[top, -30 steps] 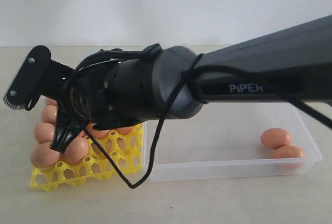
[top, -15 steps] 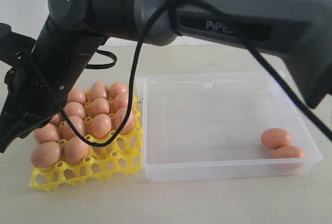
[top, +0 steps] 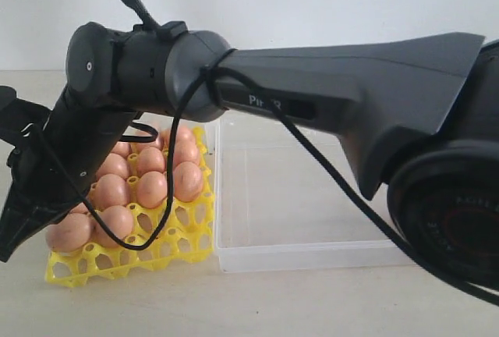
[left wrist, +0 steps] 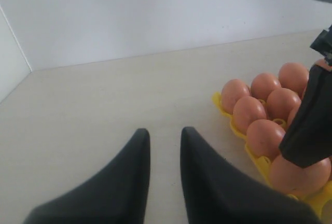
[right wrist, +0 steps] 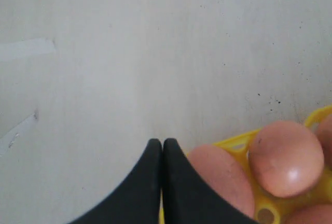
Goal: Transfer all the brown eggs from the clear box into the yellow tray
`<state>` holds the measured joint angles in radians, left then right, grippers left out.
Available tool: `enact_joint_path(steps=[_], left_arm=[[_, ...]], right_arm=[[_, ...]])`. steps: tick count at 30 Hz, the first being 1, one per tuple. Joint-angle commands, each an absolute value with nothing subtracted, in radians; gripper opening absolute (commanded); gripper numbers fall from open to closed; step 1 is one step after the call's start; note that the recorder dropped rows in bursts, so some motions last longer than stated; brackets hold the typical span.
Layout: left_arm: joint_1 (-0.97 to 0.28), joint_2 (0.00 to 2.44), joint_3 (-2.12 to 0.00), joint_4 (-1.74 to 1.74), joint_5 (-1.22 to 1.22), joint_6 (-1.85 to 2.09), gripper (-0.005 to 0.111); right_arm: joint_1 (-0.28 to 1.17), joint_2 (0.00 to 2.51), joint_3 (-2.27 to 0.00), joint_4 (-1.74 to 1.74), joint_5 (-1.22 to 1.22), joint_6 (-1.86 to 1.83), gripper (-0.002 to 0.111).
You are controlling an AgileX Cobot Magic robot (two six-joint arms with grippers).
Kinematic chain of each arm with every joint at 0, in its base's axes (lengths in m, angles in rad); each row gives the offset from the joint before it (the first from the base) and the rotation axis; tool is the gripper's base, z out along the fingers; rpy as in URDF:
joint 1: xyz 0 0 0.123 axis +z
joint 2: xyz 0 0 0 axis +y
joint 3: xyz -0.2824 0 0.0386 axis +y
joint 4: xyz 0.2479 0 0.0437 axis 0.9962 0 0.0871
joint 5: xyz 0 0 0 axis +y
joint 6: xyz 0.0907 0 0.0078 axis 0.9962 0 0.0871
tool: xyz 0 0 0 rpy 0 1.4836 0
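Observation:
The yellow tray (top: 187, 245) stands left of the clear box (top: 312, 253) and holds several brown eggs (top: 150, 188). My right arm reaches across the box and over the tray. Its right gripper (top: 9, 239) hangs at the tray's left edge, low by the front-left egg (top: 69, 232). In the right wrist view the right gripper (right wrist: 163, 143) is shut with nothing in it, beside an egg (right wrist: 223, 180) on the tray's rim (right wrist: 234, 142). My left gripper (left wrist: 165, 133) is open and empty above bare table, with the tray's eggs (left wrist: 249, 112) off to one side.
The right arm's thick links (top: 437, 196) hide the right part of the clear box. A black cable (top: 156, 228) loops from the arm down over the tray's eggs. A white wall (top: 312, 1) runs behind the table.
The right arm has swung left, carrying its shut gripper from over the tray's front eggs to the tray's left edge. The arm's base now covers the two eggs in the box's right corner.

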<state>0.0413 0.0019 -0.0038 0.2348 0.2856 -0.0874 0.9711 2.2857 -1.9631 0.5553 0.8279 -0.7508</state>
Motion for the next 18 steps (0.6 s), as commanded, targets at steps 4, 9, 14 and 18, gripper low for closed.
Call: enact_joint_path(steps=[4, 9, 14, 18], left_arm=[[0.036, 0.0, 0.0, 0.233, 0.284, -0.089, 0.022], [0.036, 0.0, 0.0, 0.233, 0.284, -0.089, 0.022], [0.036, 0.0, 0.0, 0.233, 0.284, -0.089, 0.022], [0.036, 0.0, 0.0, 0.233, 0.284, -0.089, 0.022]], right_arm=[[0.977, 2.32, -1.97, 0.515, 0.784, -0.728, 0.0], [0.977, 2.338, -1.978, 0.513, 0.729, -0.712, 0.0], [0.977, 2.372, -1.978, 0.504, 0.729, -0.699, 0.0], [0.977, 2.38, -1.978, 0.461, 0.729, -0.65, 0.0]])
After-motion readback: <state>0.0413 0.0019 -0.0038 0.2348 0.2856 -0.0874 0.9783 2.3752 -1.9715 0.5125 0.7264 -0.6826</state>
